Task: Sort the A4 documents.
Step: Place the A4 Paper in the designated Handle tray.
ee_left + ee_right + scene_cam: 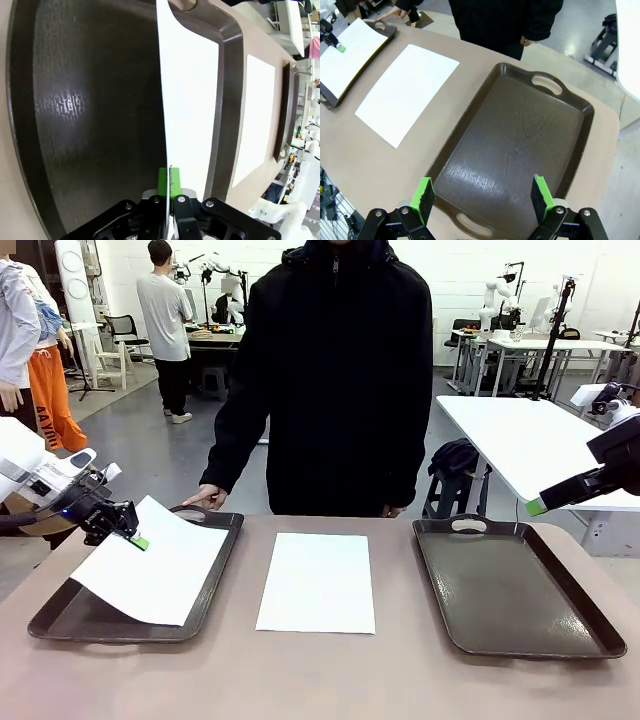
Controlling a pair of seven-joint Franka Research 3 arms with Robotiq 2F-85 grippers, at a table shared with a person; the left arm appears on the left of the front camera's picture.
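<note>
— While our left gripper [138, 539] is pinching the held sheet [160, 565] partway along one edge, pads pressed together on the paper, we worry most about the sheet itself. It hangs tilted over the left tray [60, 625], near the left edge of the surface [320, 680]. Thin paper gripped along its edge may buckle or slip if we swing it quickly.

— We also see the person's hand [205, 496] on that tray's far handle, and a wide sweep could brush it.

— At the middle, the second sheet [318, 580] lies flat between the trays, touching neither. A trailing corner of ours could push it askew.

— Toward the right edge, the right tray [520, 590] sits bare. Our right gripper [483, 196] hovers above its near end, fingers spread, holding nothing. We see nothing in its way, though reaching across for the flat sheet might cross our left arm.
</note>
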